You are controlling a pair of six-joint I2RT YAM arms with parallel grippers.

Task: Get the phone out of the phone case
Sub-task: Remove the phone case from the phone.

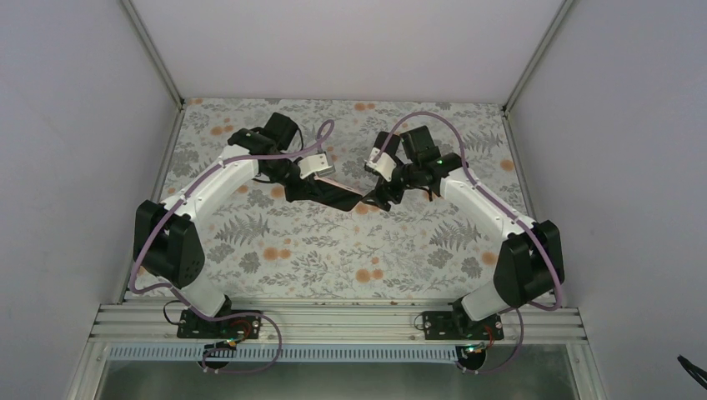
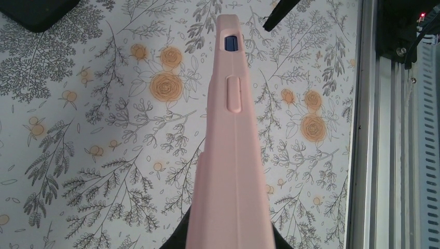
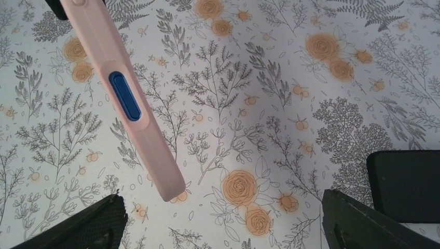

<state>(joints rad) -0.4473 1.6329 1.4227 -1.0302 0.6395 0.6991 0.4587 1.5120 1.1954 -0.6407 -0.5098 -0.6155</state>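
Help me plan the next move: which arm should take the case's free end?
Right. The right gripper is open, just short of the case's free end; the left gripper holds the other end.

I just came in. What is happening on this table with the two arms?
The left gripper holds a pink phone case above the floral-patterned table, clamped at one end. The blue phone is inside the case, showing through a side cutout. The right gripper is open, near the case's free end, not touching it.
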